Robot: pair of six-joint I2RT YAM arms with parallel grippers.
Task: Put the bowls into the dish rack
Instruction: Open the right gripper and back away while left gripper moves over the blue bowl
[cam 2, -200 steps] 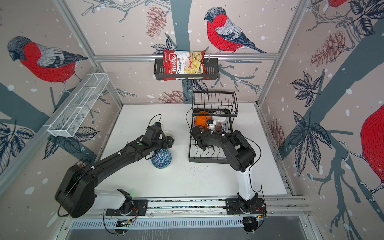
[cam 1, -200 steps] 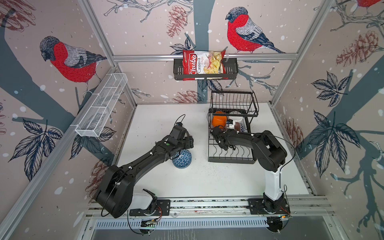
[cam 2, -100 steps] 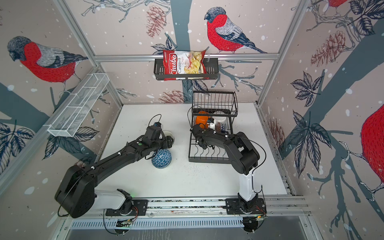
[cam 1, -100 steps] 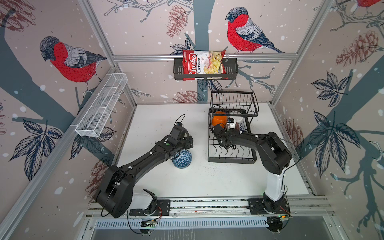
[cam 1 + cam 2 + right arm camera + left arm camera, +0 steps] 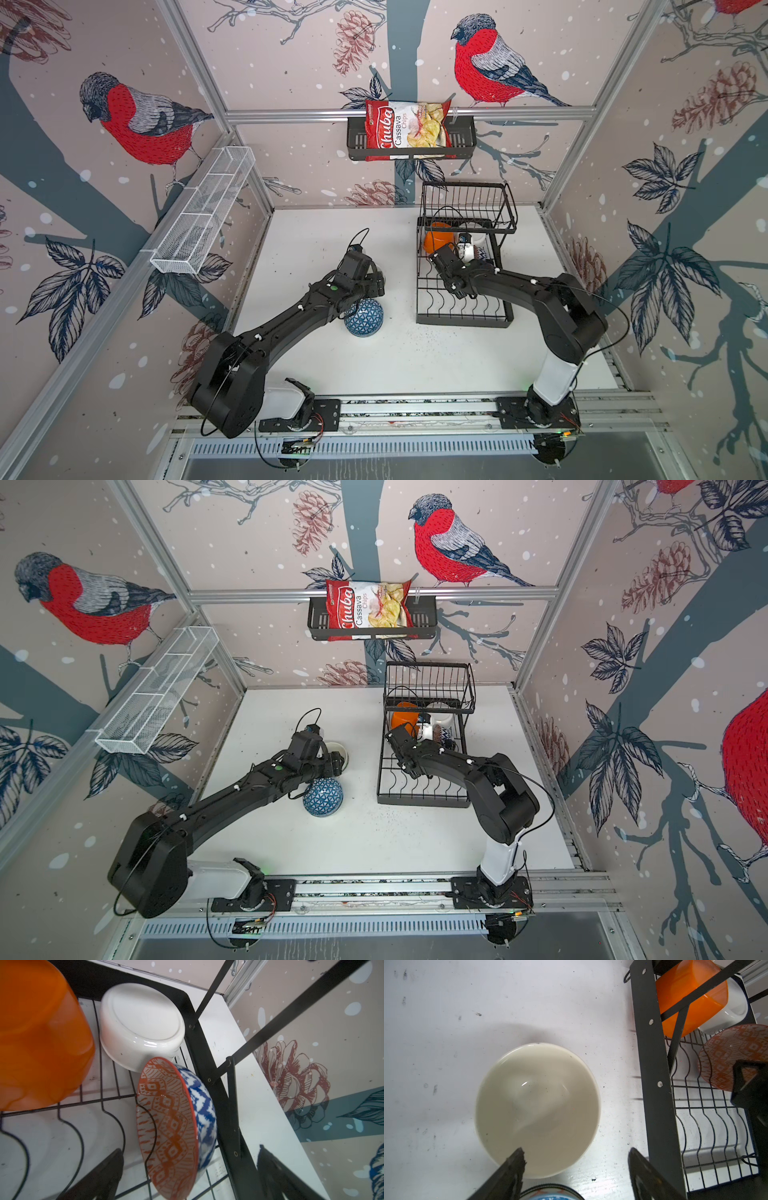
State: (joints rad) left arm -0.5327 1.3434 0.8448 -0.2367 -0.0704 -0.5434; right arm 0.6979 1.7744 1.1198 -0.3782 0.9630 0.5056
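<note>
White tabletop (image 5: 332, 365) carries the dish rack (image 5: 461, 322) right of centre in both top views, where my right pincer (image 5: 190, 1153) has just sprung apart, leaving the patterned bowl (image 5: 172, 1126) on edge among the wires. I judge that bowl loaded. My left pincer (image 5: 576, 1153), jaws apart and empty, hangs over the cream bowl (image 5: 537, 1109) left of the rack.

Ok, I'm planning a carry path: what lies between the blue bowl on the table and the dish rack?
Nothing: in both top views only bare table separates the blue bowl from the dish rack.
</note>
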